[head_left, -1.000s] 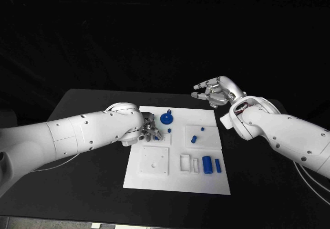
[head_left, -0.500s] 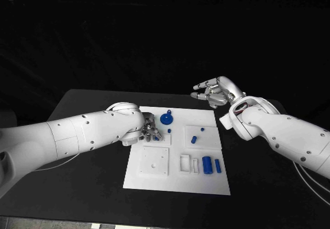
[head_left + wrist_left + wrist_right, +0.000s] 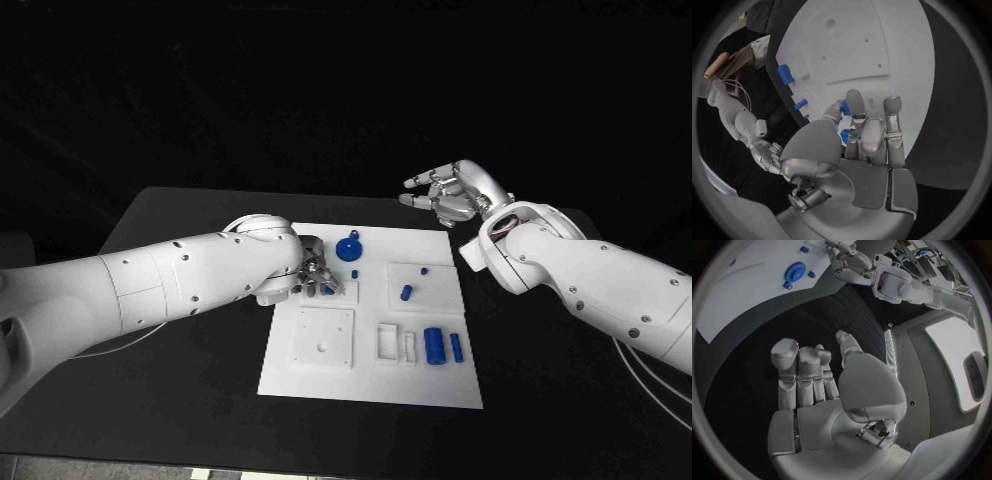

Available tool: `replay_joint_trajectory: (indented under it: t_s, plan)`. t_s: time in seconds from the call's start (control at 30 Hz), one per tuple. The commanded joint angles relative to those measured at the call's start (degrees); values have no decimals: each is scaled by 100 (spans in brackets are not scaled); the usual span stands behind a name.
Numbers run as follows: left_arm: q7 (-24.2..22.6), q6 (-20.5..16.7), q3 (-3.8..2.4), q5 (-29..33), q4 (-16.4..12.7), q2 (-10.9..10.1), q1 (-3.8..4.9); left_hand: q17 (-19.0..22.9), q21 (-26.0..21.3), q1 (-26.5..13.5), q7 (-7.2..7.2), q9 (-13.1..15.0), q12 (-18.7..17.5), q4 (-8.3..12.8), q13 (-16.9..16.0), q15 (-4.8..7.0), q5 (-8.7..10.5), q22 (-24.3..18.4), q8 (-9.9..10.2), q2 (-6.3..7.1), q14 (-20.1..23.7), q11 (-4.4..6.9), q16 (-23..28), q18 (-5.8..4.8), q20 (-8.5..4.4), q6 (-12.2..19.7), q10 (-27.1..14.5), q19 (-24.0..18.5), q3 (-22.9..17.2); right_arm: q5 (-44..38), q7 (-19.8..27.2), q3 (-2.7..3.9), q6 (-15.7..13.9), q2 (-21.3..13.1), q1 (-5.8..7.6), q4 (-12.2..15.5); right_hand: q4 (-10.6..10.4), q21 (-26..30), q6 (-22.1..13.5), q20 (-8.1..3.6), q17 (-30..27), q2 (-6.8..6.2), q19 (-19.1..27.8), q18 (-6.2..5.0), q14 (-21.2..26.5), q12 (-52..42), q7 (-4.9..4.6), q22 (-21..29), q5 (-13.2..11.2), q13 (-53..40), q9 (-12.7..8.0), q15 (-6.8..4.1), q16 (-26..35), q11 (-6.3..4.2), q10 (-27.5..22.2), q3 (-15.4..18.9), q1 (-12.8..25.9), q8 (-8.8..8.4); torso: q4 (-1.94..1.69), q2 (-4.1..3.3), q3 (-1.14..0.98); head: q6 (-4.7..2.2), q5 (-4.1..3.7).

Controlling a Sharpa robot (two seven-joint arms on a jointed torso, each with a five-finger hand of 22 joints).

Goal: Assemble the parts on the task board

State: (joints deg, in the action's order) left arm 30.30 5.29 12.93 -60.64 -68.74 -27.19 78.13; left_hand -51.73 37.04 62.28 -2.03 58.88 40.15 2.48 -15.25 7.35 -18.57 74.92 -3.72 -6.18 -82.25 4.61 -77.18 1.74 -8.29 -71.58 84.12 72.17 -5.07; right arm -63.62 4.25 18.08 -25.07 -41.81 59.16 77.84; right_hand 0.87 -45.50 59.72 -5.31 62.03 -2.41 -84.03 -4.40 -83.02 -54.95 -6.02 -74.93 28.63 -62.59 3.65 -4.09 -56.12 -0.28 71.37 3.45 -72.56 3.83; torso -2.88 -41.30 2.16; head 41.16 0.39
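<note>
Left hand with fingers closed on a small blue part over the white task board, beside the blue disc; right hand raised beyond the board's far edge, fingers loosely curled, holding nothing.

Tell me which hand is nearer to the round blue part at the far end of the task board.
Left. The left hand is over the task board just beside the round blue part; the right hand is raised beyond the board's far right corner.
</note>
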Motion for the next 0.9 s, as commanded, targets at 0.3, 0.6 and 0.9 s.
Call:
replay_joint_trajectory:
  t_s: [0.3, 0.6, 0.9]
  plan:
    - [74, 209, 40, -9, 8, 29, -66, -4, -40, -94, 541, 9, 7, -159, -5, 13, 113, 94, -25, 122, 6, 58, -16, -7, 17, -813, 268, 16, 126, -11, 37, 3, 73, 19, -9, -9, -27, 27, 23, 21, -11, -10, -151, -43, 23, 32, 5, -573, 30, 4, -7, 2, 26, 12, -34, 11, 46, -28, -2, -2, 3, 2, -6]
    - [67, 187, 38, -11, 23, 33, -65, -3, -44, -219, 544, 19, 7, -274, -3, 16, 412, 93, -25, 191, 7, 60, -15, -8, 14, -828, 268, 18, 253, -11, 40, 3, 75, 23, -14, -16, -27, 27, 23, 21, -11, -10, -151, -43, 23, 32, 5, -573, 30, 4, -7, 2, 26, 12, -34, 11, 46, -28, -3, 1, 7, 1, -14]
    - [61, 146, 28, -12, 37, 31, -65, 6, -44, -266, 542, 33, 6, -373, 2, 19, 605, 94, -25, 224, 10, 59, -10, -10, 10, -835, 268, 21, 342, -11, 42, 3, 74, 26, -19, -16, -34, 22, 23, 21, -9, -7, -153, -42, 22, 31, 6, -574, 35, 4, -7, 2, 23, 13, -33, 14, 55, -27, -8, -3, 8, -5, -22]
